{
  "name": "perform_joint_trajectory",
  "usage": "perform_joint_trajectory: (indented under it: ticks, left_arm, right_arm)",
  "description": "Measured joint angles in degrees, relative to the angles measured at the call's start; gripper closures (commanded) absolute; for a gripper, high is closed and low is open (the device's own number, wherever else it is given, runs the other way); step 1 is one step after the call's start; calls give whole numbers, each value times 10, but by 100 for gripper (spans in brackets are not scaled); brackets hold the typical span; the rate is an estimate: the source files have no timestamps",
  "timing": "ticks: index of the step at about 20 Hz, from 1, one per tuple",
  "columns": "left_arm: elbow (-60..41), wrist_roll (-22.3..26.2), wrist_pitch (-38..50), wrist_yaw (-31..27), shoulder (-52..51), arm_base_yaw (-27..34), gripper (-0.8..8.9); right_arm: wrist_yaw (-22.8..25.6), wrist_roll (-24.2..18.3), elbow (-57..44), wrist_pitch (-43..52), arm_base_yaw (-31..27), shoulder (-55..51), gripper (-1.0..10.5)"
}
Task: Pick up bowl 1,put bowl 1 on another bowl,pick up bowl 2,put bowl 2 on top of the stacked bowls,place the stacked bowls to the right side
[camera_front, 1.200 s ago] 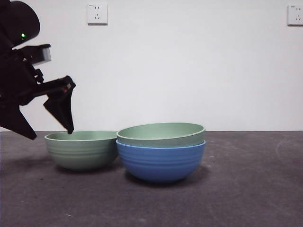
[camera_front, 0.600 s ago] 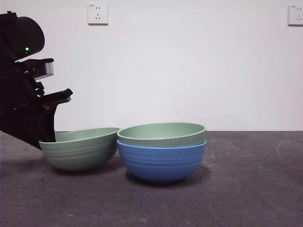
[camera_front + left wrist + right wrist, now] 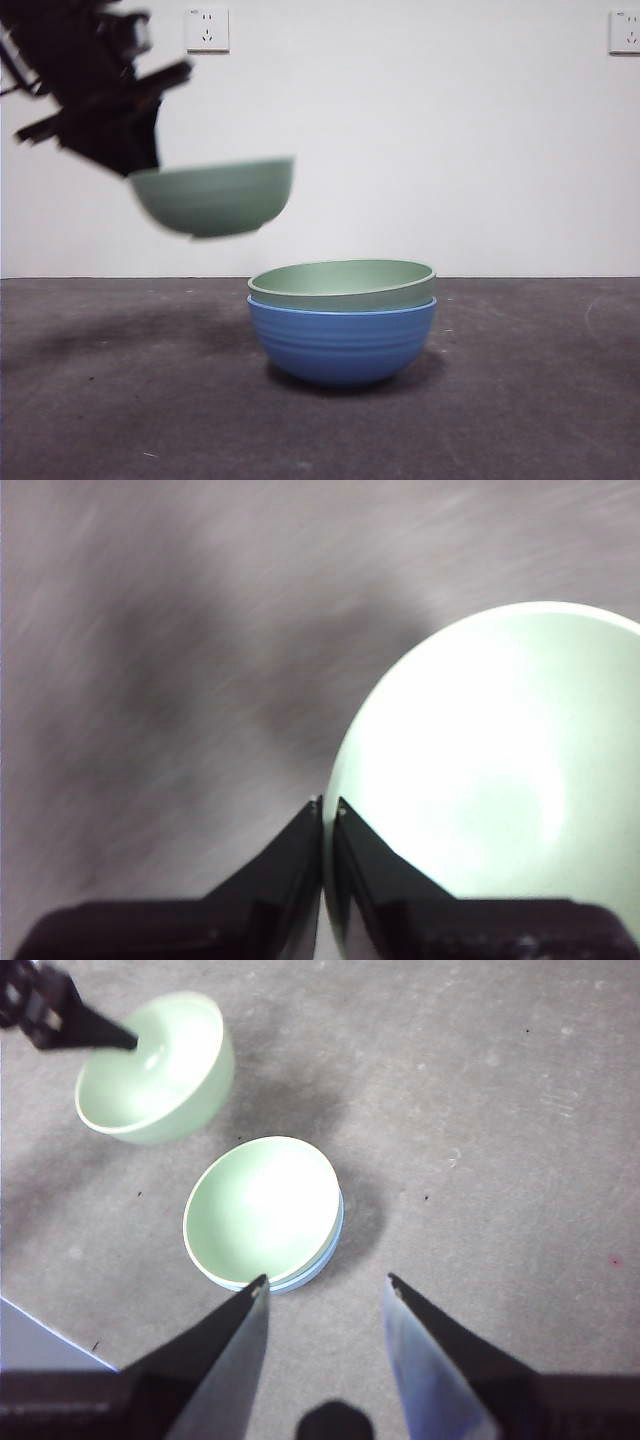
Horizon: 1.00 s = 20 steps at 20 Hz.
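Bowl 1 [image 3: 341,281] already sits in the blue bowl [image 3: 342,343]. The left hand [image 3: 328,808], clamped on bowl 2's [image 3: 213,196] rim, holds it airborne beside them; stacking and moving right remain. The right hand [image 3: 325,1290] waits open.

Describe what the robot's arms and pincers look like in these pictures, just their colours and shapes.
Both are black. The left pincer has two wedge-shaped jaws tapering to thin tips, on a wide dark base; in the front view its arm is a blurred, bulky dark mass at the top corner. The right pincer has two long pointed blades, greyish on their inner faces, rising from a broad black body. A thin dark cable shows beside the left arm; no markings are readable.
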Motion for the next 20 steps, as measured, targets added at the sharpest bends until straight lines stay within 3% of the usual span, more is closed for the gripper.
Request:
perform_joint_trajectory:
  ticks: [8,20]
  left_arm:
    - [16,2,25,-41,10,-139,822]
    - [16,2,52,-56,129,-166,821]
  right_arm:
    - [0,0,0,-1,0,0,757]
    - [0,0,0,-30,0,0,756]
